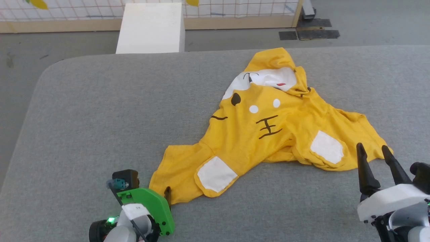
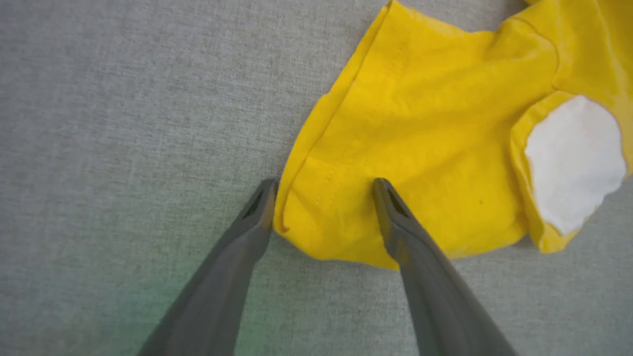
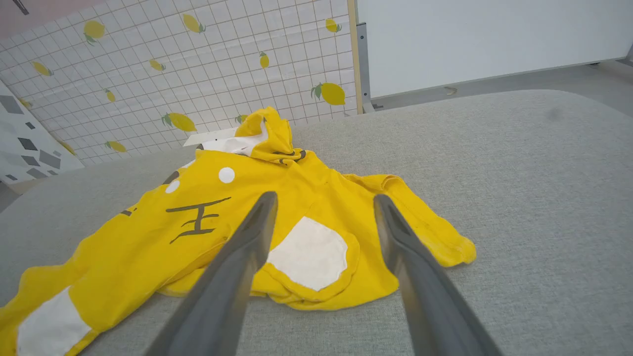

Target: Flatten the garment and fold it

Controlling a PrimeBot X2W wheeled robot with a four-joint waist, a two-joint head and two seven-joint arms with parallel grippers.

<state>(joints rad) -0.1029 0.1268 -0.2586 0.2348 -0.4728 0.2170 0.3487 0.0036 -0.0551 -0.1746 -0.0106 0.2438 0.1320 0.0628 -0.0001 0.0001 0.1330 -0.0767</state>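
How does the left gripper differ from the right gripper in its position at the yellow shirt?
The left gripper is at the shirt's near left corner, one finger beside its edge, the other over the cloth; the right gripper is raised at the shirt's right side, facing a white patch. The left gripper points down at the grey surface; the right gripper points forward, almost level. Both are open and hold nothing.

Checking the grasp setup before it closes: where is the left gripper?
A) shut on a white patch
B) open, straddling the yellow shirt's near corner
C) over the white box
B: the left wrist view shows the left gripper open, one finger just off the edge of the garment, the other over its fabric.
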